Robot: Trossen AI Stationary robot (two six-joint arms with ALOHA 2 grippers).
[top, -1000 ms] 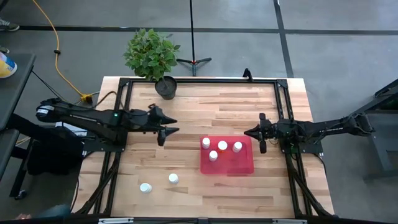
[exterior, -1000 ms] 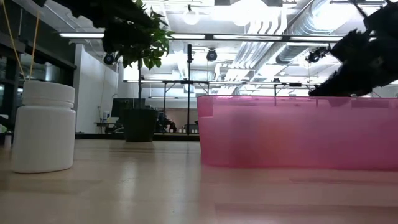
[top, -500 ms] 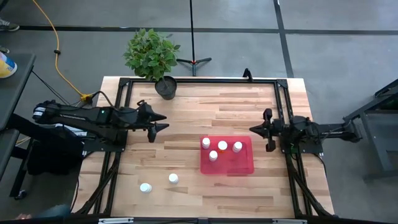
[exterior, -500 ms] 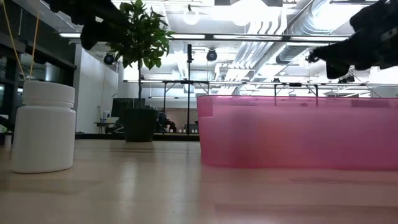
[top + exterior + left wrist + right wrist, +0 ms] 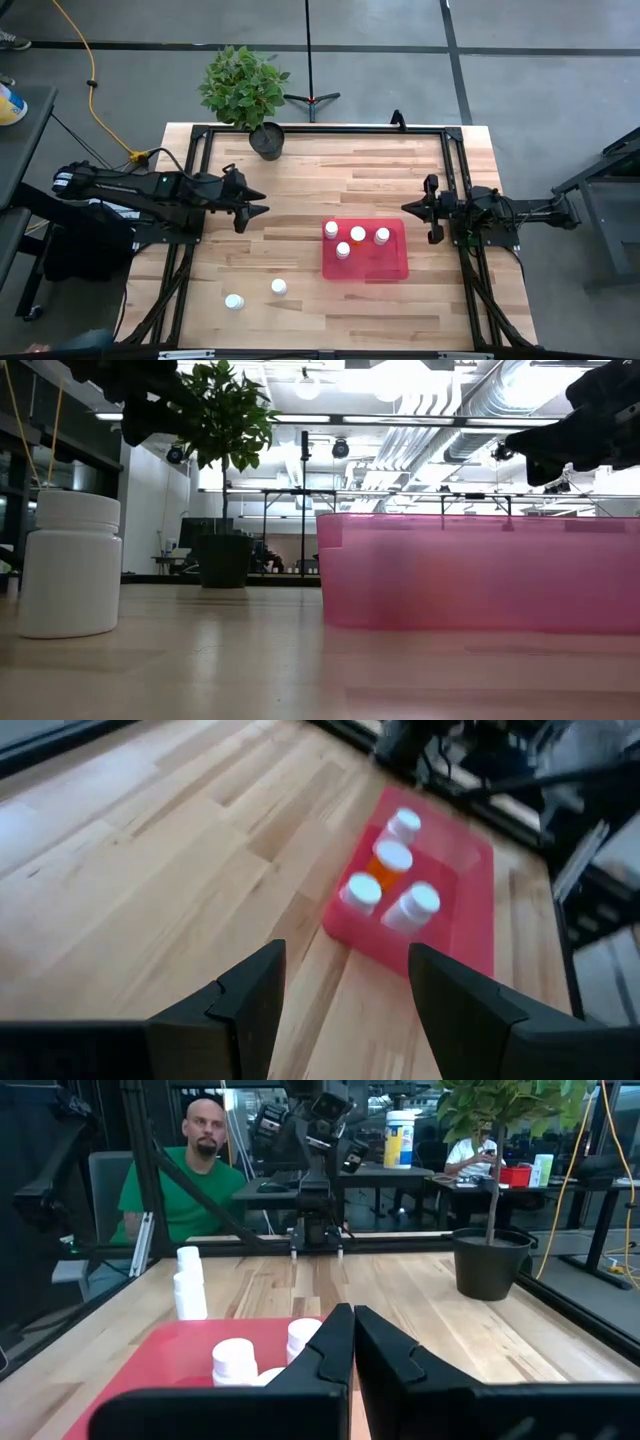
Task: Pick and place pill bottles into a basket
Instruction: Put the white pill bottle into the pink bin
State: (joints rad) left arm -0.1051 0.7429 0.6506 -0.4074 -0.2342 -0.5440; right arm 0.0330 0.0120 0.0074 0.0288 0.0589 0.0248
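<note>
Resting apart from jaws: pill bottles [image 5: 356, 238].

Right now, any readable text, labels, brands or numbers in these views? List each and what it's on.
None can be read.
Pill bottles in the basket: white caps, one orange body, no label showing.
Pill bottle in the low view: blank white on the side that shows.
White tub with a blue label on a desk beyond the table: print too small to read.
Plant pot: no marking visible.
</note>
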